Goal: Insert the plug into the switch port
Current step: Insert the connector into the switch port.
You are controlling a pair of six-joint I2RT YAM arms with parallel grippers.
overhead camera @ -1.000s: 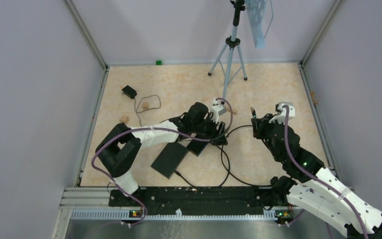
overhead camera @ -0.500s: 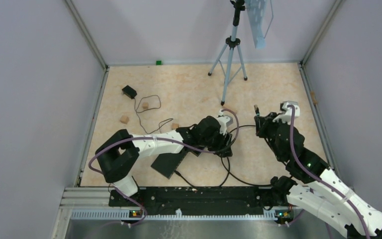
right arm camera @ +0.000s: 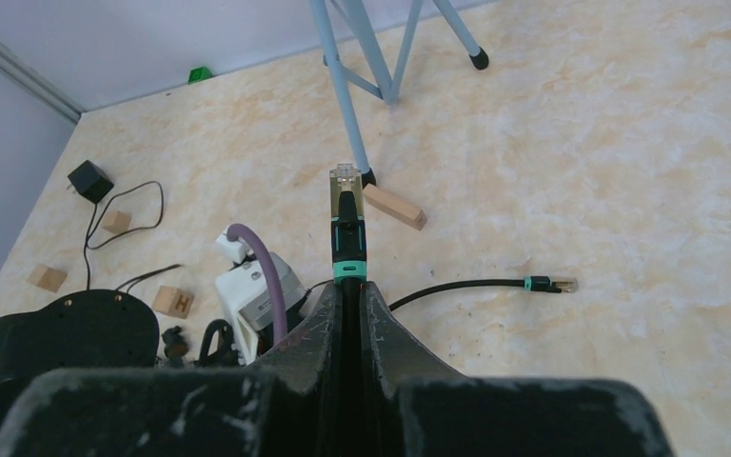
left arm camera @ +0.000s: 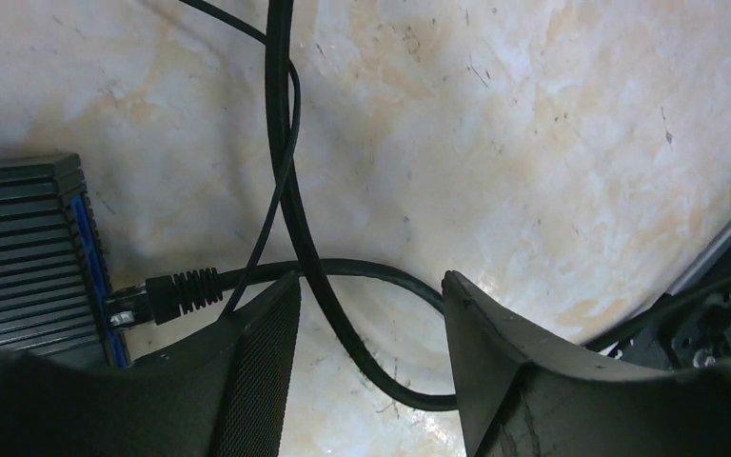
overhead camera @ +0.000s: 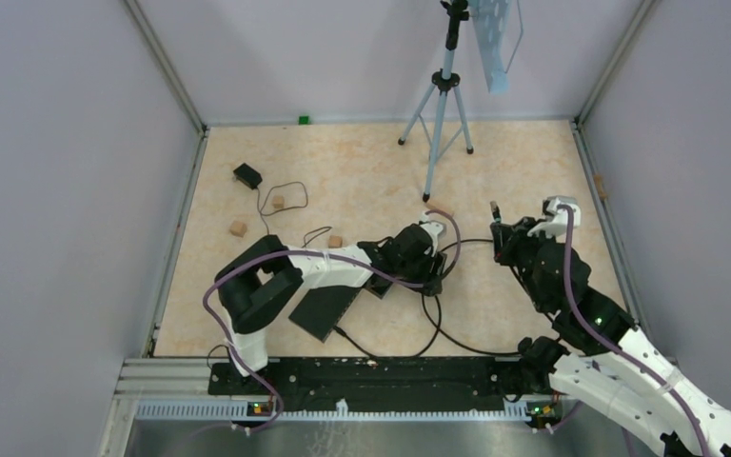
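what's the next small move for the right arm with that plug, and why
Probably carry the right claw left and down toward the switch: it is shut on the plug, raised off the table, well apart from the switch, whose blue port face sits beside the open left claw.

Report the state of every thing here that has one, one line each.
left tool: open, holding nothing, a black cable running under the gap.
right tool: shut on the plug.
plug: gripped, sticking out past the fingertips, not inserted.
switch: a booted cable plugged into its blue face.
spare plug: lying loose, unplugged.
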